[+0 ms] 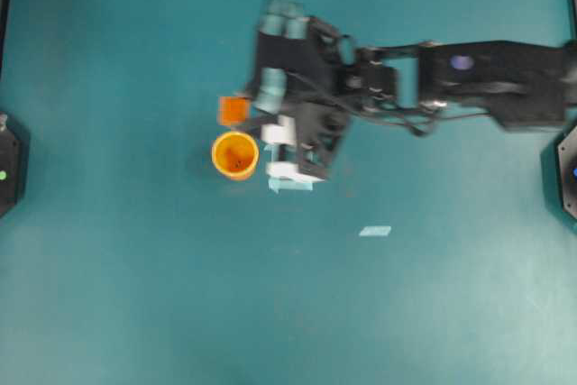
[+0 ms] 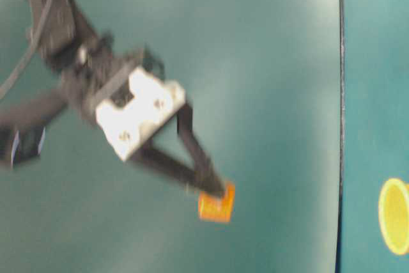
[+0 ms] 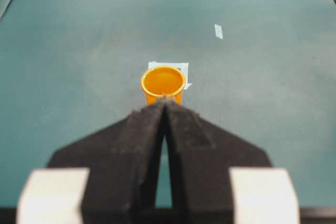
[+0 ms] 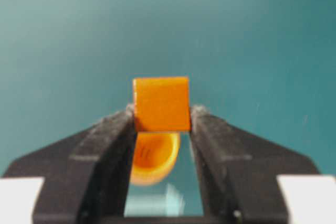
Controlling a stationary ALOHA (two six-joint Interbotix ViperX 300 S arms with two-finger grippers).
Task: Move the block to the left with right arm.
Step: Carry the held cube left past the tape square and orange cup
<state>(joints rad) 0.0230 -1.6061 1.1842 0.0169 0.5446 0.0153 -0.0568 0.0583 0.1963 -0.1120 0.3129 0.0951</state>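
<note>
The block [image 4: 161,103], a small orange cube, sits pinched between the tips of my right gripper [image 4: 161,118], which is shut on it. From overhead the block [image 1: 233,111] is just beyond the yellow-orange cup [image 1: 235,154], with the right arm [image 1: 469,78] reaching in from the right. The table-level view has the block [image 2: 216,204] hanging at the fingertips, off the surface. The left gripper [image 3: 165,104] is shut on nothing, its tips pointing at the cup [image 3: 163,81].
The cup stands upright just left of a pale tape patch [image 3: 182,69]. A small loose strip of tape [image 1: 375,231] lies on the teal table to the right of the cup. The arm bases [image 1: 7,169] sit at the table's side edges.
</note>
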